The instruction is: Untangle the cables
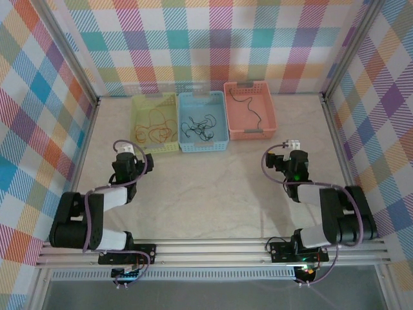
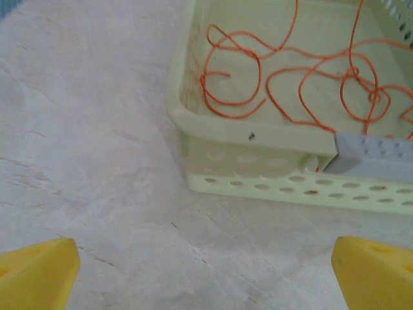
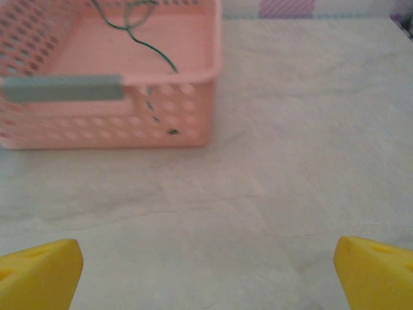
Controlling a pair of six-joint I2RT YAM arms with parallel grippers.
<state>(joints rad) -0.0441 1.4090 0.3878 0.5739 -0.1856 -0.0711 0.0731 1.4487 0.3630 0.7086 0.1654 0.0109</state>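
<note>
Orange-red cables (image 1: 155, 129) (image 2: 284, 84) lie looped and tangled in a pale yellow-green basket (image 1: 155, 150) (image 2: 258, 134). Thin black cables (image 1: 200, 124) lie in a tangle in the blue basket (image 1: 203, 148). One dark cable (image 1: 250, 106) (image 3: 145, 42) lies in the pink basket (image 1: 271, 113) (image 3: 213, 71). My left gripper (image 1: 131, 154) (image 2: 206, 278) is open over bare table just in front of the yellow-green basket. In front of the pink basket's right corner my right gripper (image 1: 292, 150) (image 3: 206, 278) is also open, with nothing between its yellow fingers (image 3: 39, 271).
The three baskets stand side by side at the back of the table, each with a grey label (image 2: 374, 152) on its near wall. Checked walls (image 1: 45, 129) close the left, right and back sides. A metal rail (image 1: 213, 248) runs along the near edge.
</note>
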